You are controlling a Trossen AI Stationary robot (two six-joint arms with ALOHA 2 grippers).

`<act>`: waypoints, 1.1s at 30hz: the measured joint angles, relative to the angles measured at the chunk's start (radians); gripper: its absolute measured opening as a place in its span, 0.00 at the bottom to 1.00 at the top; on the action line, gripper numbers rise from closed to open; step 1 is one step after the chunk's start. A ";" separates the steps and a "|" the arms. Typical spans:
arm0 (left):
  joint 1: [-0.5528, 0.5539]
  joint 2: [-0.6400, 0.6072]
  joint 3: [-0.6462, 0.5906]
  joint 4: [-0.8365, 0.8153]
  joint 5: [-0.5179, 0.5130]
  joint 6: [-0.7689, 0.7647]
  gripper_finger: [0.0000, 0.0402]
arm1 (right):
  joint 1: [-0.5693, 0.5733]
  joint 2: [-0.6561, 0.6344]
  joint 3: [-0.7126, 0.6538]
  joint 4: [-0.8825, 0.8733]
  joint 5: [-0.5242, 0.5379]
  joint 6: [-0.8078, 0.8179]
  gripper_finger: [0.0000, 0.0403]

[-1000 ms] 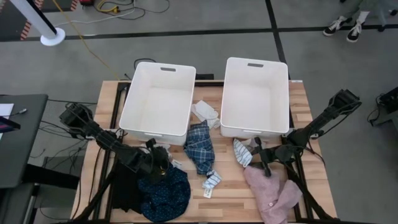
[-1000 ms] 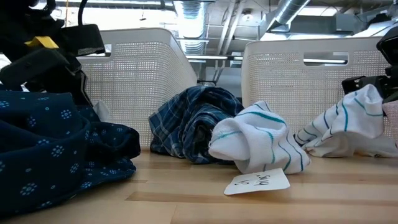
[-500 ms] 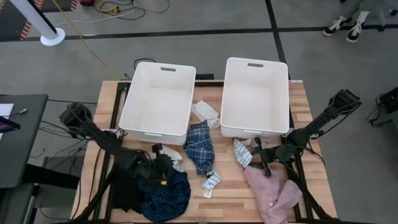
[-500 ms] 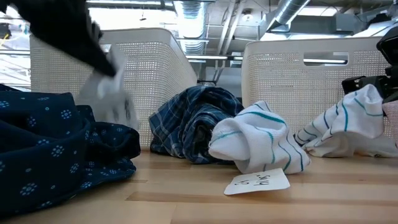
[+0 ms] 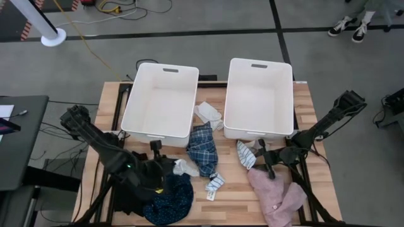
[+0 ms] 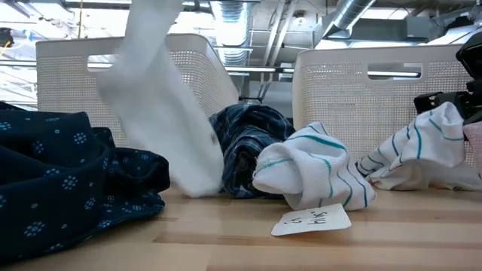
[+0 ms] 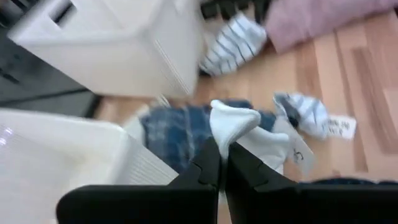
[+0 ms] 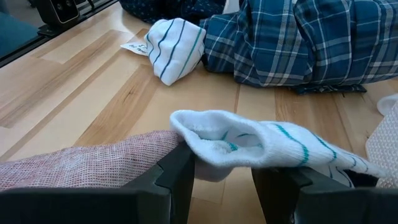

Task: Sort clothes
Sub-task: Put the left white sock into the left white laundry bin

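My left gripper (image 5: 169,169) is raised over the table's near left part, above the navy dotted garment (image 5: 167,198), and is shut on a plain white sock (image 6: 162,113). My right gripper (image 5: 267,161) stays low at the near right, part open around a white sock with teal stripes (image 8: 249,146), beside the pink garment (image 5: 278,195). The blue plaid garment (image 5: 202,148) lies bunched on the table's middle. Another striped sock (image 6: 309,177) with a paper tag lies in front of it. A black garment (image 5: 126,195) lies at the near left corner. My left gripper pinches the white sock between its two fingers; a bunched end (image 7: 231,124) sticks out past the fingertips. The rest hangs down long and slack (image 6: 188,165) below the gripper, blurred. My right gripper has the striped sock's open cuff end (image 8: 214,146) between its two fingers, coming in low and slanting down. The sock's other end trails onto the table (image 8: 336,158).
Two white tubs (image 5: 161,101) (image 5: 259,94) stand side by side at the far half, with a small white piece (image 5: 208,113) between them. Bare wood (image 5: 233,198) shows between the navy and pink garments.
My left gripper has risen from the navy dotted garment and rolled its wrist, carrying the white sock up with it. The sock, down beside the navy garment before, now hangs long below the gripper. The navy garment stays on the table.
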 joint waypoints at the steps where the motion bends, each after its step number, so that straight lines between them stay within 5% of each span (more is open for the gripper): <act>1: 0.000 0.000 0.042 -0.029 -0.014 0.017 0.00 | 0.000 0.000 0.000 0.000 0.000 0.000 0.42; 9: 0.009 0.000 0.332 -0.212 -0.180 0.160 0.00 | 0.000 0.000 0.000 0.000 0.000 0.000 0.42; 18: 0.075 0.000 0.585 -0.212 -0.336 0.459 0.00 | 0.000 0.000 0.000 0.000 0.000 0.000 0.42; 27: 0.225 0.000 0.727 -0.215 -0.342 0.634 0.00 | 0.000 0.000 0.000 0.000 0.000 0.000 0.42; 33: 0.343 0.000 0.719 -0.254 -0.218 0.604 0.00 | 0.000 0.000 0.000 0.000 0.000 0.000 0.42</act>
